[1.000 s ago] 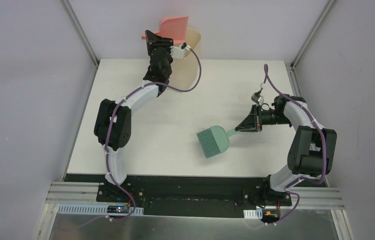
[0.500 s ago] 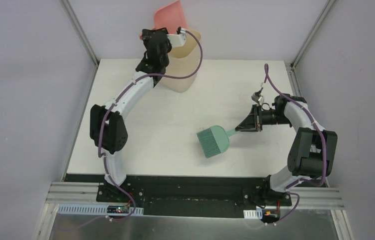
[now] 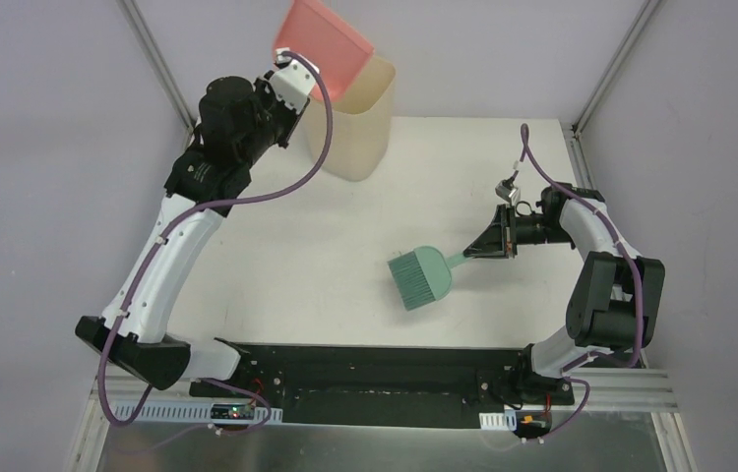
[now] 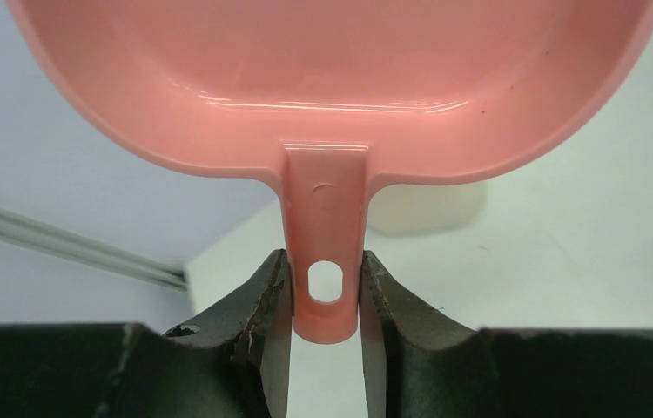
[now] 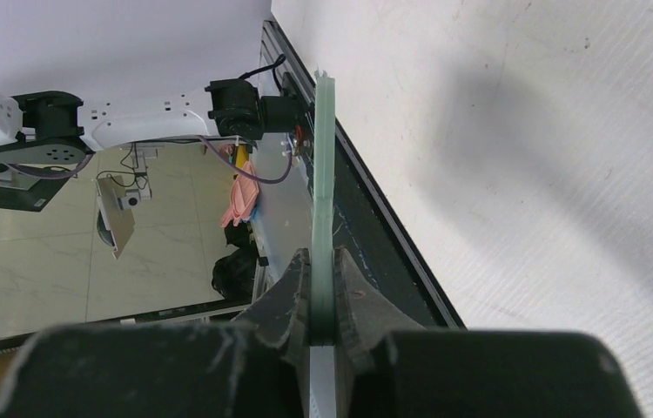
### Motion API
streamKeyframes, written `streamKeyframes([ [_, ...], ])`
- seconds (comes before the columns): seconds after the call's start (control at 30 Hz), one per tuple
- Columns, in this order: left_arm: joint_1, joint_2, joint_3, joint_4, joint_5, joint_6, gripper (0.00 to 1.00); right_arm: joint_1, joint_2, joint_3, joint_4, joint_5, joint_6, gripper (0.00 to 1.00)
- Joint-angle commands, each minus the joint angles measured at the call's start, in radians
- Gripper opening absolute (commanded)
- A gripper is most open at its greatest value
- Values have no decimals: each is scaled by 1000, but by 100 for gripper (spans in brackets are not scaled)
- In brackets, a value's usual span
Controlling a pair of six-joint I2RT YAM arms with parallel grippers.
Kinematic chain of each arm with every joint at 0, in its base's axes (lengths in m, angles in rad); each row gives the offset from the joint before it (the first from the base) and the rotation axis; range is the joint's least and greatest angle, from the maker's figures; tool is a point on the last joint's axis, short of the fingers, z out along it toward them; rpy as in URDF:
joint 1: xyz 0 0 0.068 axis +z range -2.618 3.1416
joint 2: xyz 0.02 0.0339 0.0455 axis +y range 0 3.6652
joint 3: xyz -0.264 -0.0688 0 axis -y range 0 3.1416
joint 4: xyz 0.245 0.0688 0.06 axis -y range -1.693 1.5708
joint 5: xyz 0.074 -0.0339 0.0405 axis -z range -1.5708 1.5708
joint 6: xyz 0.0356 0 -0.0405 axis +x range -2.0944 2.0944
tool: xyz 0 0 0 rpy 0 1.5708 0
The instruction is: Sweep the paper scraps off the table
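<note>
Around the cream bin (image 3: 355,138) spreads the white table (image 3: 276,246), the largest thing in view, with the bin standing at its far edge. No paper scraps show anywhere on the tabletop. I judge that they lie inside the bin, though its inside cannot be seen, and that the sweeping is close to done.

Directly over the bin's mouth, and leaning toward its far-left side, the pink dustpan (image 3: 329,47) is lifted high and tipped steeply. That pose suits pouring its load down into the bin. What the left wrist view shows of the pan holds no scraps.

Well apart from the bin, toward the near right, the green brush (image 3: 422,278) is held with its bristles above the table, its thin handle running away from the bin. I take it to be parked there, out of the way of the tipping.

Just left of the bin's rim, the left gripper (image 4: 323,263) has its jaws closed tight on the dustpan's handle beside the hanging hole, so the pan cannot twist when tilted. Farthest from the bin, at the brush's handle end, the right gripper (image 5: 321,261) is clamped fully on the flat handle, edge-on between its jaws.
</note>
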Motion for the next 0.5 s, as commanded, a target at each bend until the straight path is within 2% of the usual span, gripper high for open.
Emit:
streamKeyframes([
  [0.0, -4, -61, -129, -129, 244, -228, 20, -2, -31, 45, -2, 9, -39, 0],
  [0.1, -21, -84, -210, -198, 331, -328, 19, -4, -34, 55, -2, 41, -35, 0],
  [0.2, -50, -106, -323, -230, 325, -391, 19, -4, -40, 56, 20, 96, -12, 0],
  [0.33, -124, -96, -467, -239, 308, -369, 19, -3, -13, 49, 59, 204, 20, 0],
  [0.47, -244, 12, -483, -303, 242, -334, 19, 3, 57, 69, 12, 191, -14, 0],
])
